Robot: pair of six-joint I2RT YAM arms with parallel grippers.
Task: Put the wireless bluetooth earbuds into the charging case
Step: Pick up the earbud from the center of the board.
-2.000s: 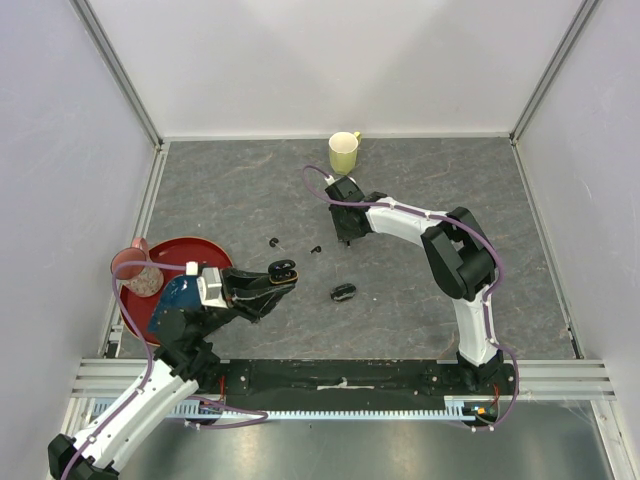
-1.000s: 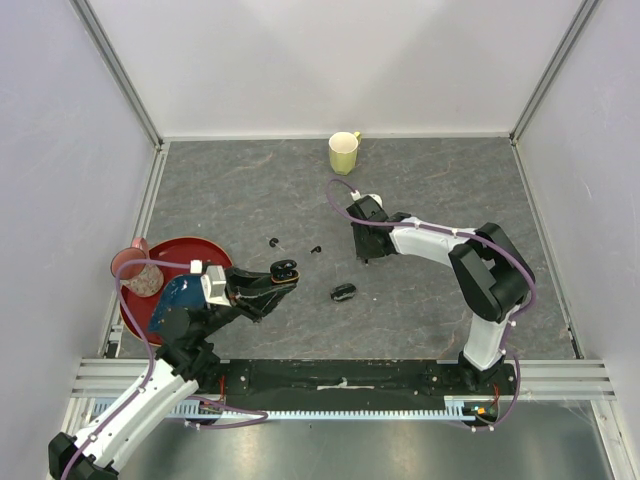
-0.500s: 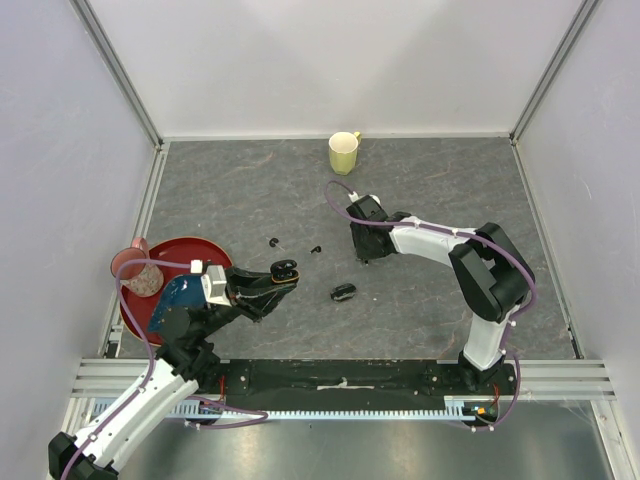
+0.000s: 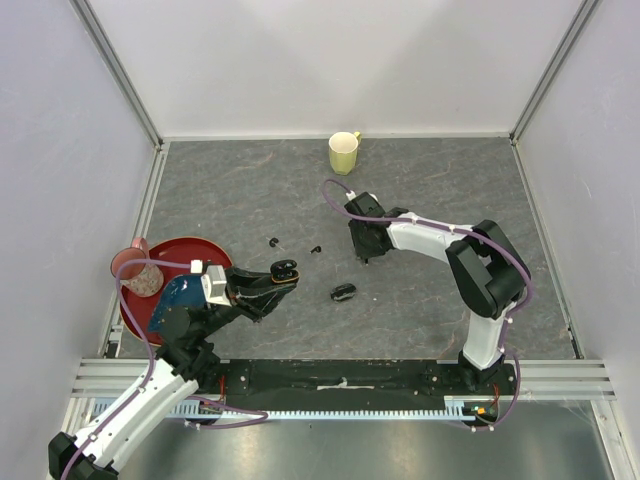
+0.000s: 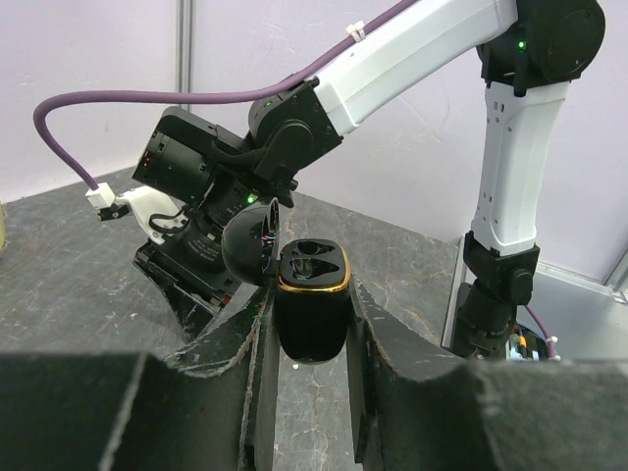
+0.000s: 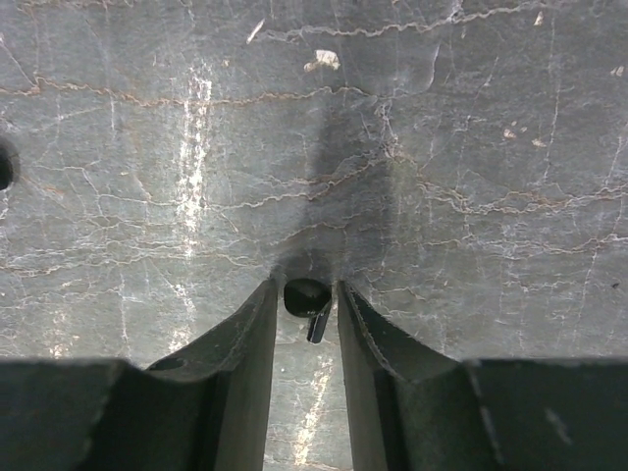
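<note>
My left gripper (image 4: pixel 283 270) is shut on an open black charging case (image 5: pixel 312 304) with a gold rim, held above the table. Its lid (image 5: pixel 250 250) stands open to the left and both sockets look empty. My right gripper (image 4: pixel 365 252) is down at the table, its fingers closed in on one tiny black earbud (image 6: pixel 306 297) with its stem pointing toward the wrist. Two more earbuds (image 4: pixel 274 241) (image 4: pixel 316 249) lie on the table left of the right gripper. A second, closed black case (image 4: pixel 343 292) lies between the arms.
A yellow mug (image 4: pixel 343 152) stands at the back centre. A red plate (image 4: pixel 190 250) with a pink cup (image 4: pixel 135 265) on it sits at the left edge beside my left arm. A dark round spot (image 6: pixel 4 165) shows at the right wrist view's left edge.
The right gripper moved right and nearer, from behind the earbuds down to its present spot, then held with a slight shift. The left gripper with the case has stayed still.
</note>
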